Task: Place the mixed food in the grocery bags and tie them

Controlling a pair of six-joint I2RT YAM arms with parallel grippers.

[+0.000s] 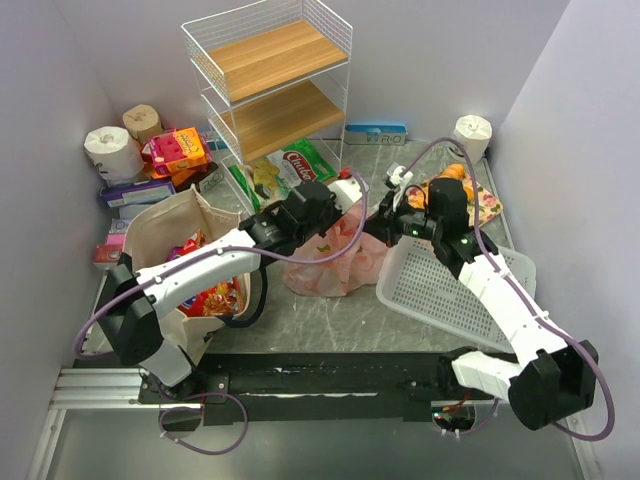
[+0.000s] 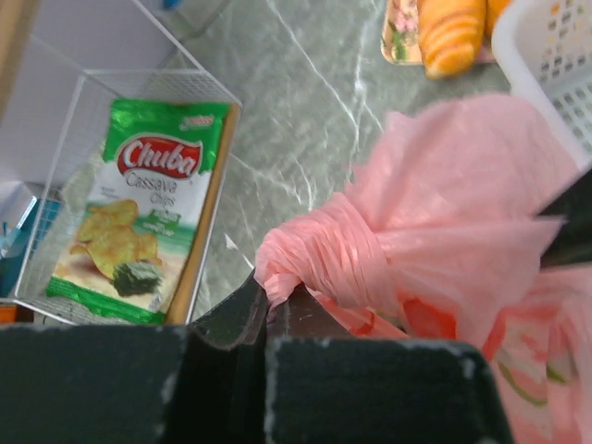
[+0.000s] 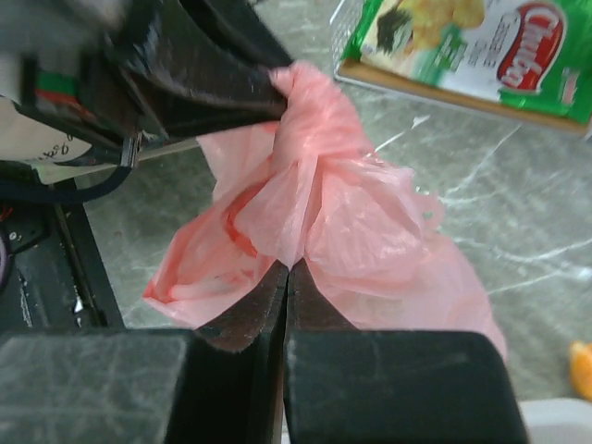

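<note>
The pink plastic bag (image 1: 335, 262) sits mid-table, its top twisted into a knot (image 2: 333, 250). My left gripper (image 1: 322, 212) is shut on one twisted handle end of the bag (image 2: 277, 277). My right gripper (image 1: 383, 224) is shut on the other part of the bag's top (image 3: 296, 250); the left gripper (image 3: 199, 79) shows opposite it, pinching the knot. The beige tote (image 1: 170, 255) stands at the left with red and orange snack packets (image 1: 215, 297) inside. What the pink bag holds is hidden.
A white perforated basket (image 1: 455, 285) lies to the right of the bag. A wire shelf rack (image 1: 270, 80) stands behind, with a green Chuba chips packet (image 2: 139, 208) on its bottom level. Toilet-paper rolls (image 1: 110, 150) and boxes are at far left; a tray with orange food (image 1: 470, 195) at back right.
</note>
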